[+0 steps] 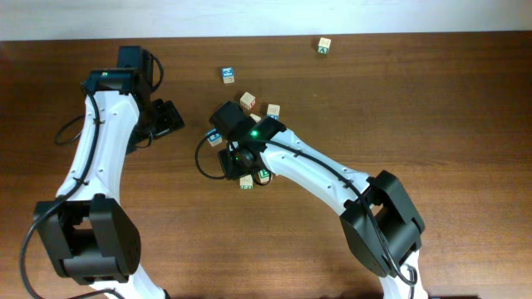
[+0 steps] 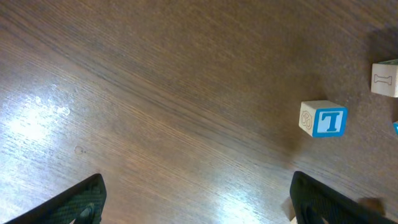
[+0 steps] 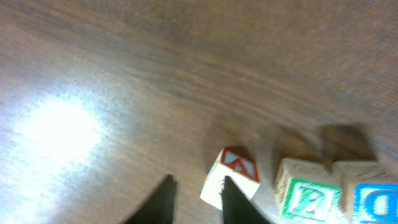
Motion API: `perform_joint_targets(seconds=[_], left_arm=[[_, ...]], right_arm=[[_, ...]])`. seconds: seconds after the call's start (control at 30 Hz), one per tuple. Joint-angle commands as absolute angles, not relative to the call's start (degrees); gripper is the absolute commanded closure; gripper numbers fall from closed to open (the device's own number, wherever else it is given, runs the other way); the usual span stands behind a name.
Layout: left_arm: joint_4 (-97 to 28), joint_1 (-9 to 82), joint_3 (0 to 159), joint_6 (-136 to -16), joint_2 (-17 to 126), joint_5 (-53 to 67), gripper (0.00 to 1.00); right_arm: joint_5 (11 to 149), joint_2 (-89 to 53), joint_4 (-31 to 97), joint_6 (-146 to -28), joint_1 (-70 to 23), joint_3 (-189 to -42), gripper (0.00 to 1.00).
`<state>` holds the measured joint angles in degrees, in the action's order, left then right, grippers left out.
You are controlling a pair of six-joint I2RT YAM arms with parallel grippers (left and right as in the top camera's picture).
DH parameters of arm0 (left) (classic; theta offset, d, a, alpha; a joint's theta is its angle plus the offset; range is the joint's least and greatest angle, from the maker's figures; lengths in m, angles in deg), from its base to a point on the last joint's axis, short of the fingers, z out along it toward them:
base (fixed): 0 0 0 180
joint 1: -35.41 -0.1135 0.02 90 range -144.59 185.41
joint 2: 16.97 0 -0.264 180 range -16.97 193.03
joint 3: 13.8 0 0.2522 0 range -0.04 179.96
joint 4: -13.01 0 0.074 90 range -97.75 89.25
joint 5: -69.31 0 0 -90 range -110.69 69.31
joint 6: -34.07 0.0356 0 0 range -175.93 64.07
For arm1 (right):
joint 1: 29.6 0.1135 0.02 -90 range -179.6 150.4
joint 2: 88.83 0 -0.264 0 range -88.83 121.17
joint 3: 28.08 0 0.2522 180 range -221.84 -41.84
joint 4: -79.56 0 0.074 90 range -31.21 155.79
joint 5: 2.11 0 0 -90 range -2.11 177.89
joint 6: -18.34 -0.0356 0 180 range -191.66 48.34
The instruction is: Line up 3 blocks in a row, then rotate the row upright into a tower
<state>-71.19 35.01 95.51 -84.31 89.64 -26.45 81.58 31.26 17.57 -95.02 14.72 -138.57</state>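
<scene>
My right end effector [image 3: 196, 200] is narrowly apart and grips nothing, low over the surface [image 3: 112, 68]. A red-marked cube [image 3: 235, 168] sits just behind one finger. Beyond it, side by side, are the green "B" block [image 3: 305, 194] and the blue "D" block [image 3: 376, 202]. I judge a rotation is about to begin: shift across and straddle one. My left end effector [image 2: 198, 186] hangs wide apart, empty. No container shows.

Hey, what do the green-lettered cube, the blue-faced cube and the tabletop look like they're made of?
Green-lettered cube: probably pale wood with a matte, printed colour face, though the view is blurred.
Blue-faced cube: light bare wood sides with a line drawing and a painted blue face.
Tabletop: dark wood or wood-look laminate with streaky grain; glare patches suggest a smooth, sealed finish.
</scene>
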Motion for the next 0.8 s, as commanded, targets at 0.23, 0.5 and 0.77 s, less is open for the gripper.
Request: perform_joint_targets(seconds=[0.23, 0.5, 0.77], left_arm=[[-69.0, 35.0, 95.2, -84.8, 89.2, -26.5, 0.05], [-68.9, 35.0, 95.2, -84.8, 89.2, -26.4, 0.04], [-68.9, 35.0, 95.2, -84.8, 89.2, -26.0, 0.02]], right_arm=[[80.8, 34.3, 20.1, -98.8, 19.5, -134.6, 0.89], [91.6, 35.3, 17.1, -98.7, 19.5, -134.6, 0.89], [91.6, 35.3, 15.5, -97.4, 15.4, -134.6, 0.89]])
